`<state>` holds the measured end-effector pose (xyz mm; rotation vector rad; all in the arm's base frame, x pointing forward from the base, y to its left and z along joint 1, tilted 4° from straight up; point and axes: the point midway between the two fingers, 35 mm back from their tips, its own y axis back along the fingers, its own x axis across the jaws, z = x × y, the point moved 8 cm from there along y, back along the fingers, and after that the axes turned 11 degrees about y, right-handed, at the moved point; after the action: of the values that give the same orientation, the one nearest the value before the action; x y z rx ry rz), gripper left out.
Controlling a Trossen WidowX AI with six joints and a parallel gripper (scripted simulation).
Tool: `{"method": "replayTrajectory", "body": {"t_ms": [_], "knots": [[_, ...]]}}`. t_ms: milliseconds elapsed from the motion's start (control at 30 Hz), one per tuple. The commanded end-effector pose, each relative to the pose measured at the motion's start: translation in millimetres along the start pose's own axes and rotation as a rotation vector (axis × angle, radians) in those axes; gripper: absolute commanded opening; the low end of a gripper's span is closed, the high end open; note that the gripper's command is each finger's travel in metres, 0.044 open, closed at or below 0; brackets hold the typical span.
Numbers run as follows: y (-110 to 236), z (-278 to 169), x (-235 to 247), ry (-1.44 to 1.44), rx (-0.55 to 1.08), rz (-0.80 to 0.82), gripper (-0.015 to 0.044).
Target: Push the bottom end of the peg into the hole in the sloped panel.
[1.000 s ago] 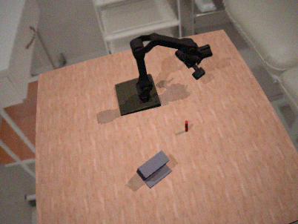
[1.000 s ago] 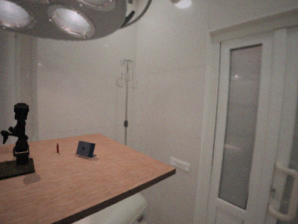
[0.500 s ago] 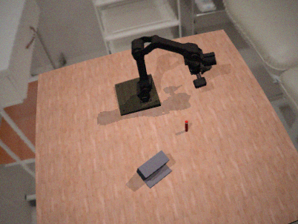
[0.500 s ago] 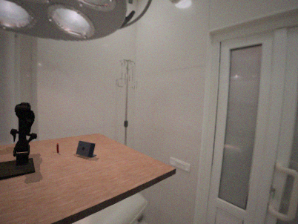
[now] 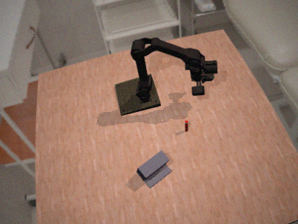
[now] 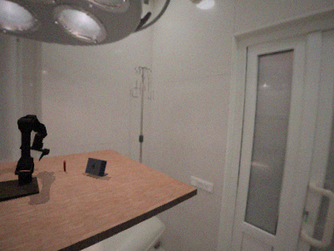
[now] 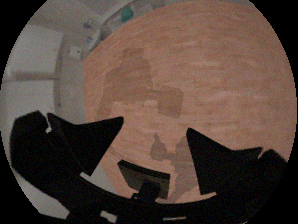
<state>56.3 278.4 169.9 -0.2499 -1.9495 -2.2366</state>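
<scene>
The end effector (image 5: 198,88) hangs above the tabletop (image 5: 237,159) with its fingers spread wide apart and nothing between them; in the wrist view the two dark fingertips frame only bare wood grain and patches of shadow. It points downward at the end of the black arm (image 5: 168,48), which rises from a dark square base plate (image 5: 122,105) and folds over at the elbow before reaching out toward the edge of the tabletop nearest the white padded furniture (image 5: 267,33). The peg (image 5: 186,126), small, red and upright, stands on the tabletop some way in front of the end effector and well apart from it, touching nothing else. Farther on from the arm, past the peg and off to one side, sits the sloped panel (image 5: 153,164), a grey-blue wedge on a flat foot; in the exterior view its face (image 6: 95,166) tilts back and shows a small dark hole, though its shape is too small to make out. A white shelf unit (image 5: 111,37) stands beyond the far edge of the tabletop, and a large surgical lamp (image 6: 75,21) hangs overhead in the exterior view.
</scene>
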Motion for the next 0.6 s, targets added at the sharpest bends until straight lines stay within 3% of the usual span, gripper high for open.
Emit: {"method": "replayTrajectory", "body": {"t_ms": [0, 567], "knots": [[7, -1, -17, -0.109, -0.005, -0.037, 0.044], [35, -19, -76, -0.507, -0.029, -0.157, 0.044]]}}
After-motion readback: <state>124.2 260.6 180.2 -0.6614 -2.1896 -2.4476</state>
